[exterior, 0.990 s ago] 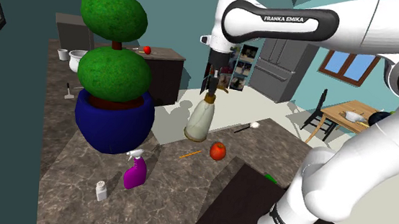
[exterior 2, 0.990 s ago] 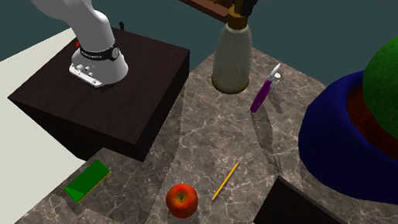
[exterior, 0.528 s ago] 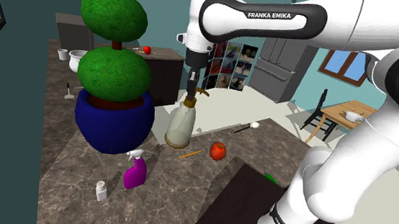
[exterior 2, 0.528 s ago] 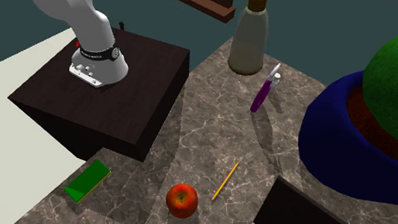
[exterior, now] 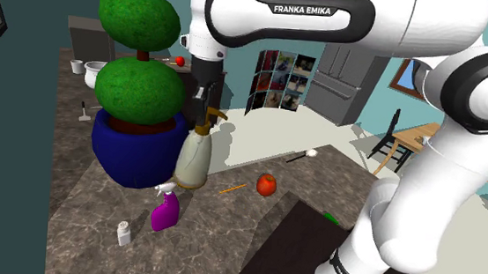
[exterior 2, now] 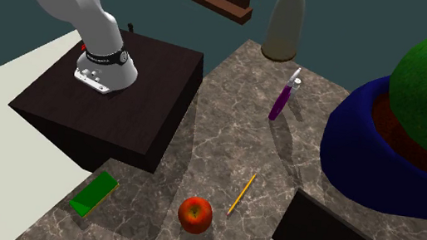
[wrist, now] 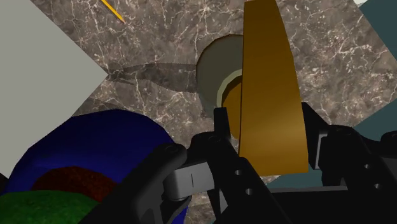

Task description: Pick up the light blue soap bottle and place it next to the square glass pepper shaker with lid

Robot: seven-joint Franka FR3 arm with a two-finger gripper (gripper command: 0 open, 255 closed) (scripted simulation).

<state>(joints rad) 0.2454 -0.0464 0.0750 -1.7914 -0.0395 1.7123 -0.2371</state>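
In the shoulder view the arm arched over to the left. Its gripper (exterior: 205,108) pointed down, clamped on the brown pump of the cream soap bottle (exterior: 193,160). The bottle hung upright beside the blue pot (exterior: 135,155), with the pepper shaker (exterior: 123,233) farther off.

In the second exterior view the soap bottle (exterior 2: 286,28) stood past the purple spray bottle (exterior 2: 282,100).

In the wrist view the fingers (wrist: 220,130) clasped the pump (wrist: 267,89) over the counter (wrist: 159,38).

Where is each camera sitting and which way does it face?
Shoulder view: beside the stand, facing the pot over the counter; arm and gripper clasping the bottle show.
Second exterior view: above the counter's apple end, looking down toward the stand; arm base shows.
Wrist view: on the hand, looking down the fingers at the bottle.
Both exterior views share the apple.
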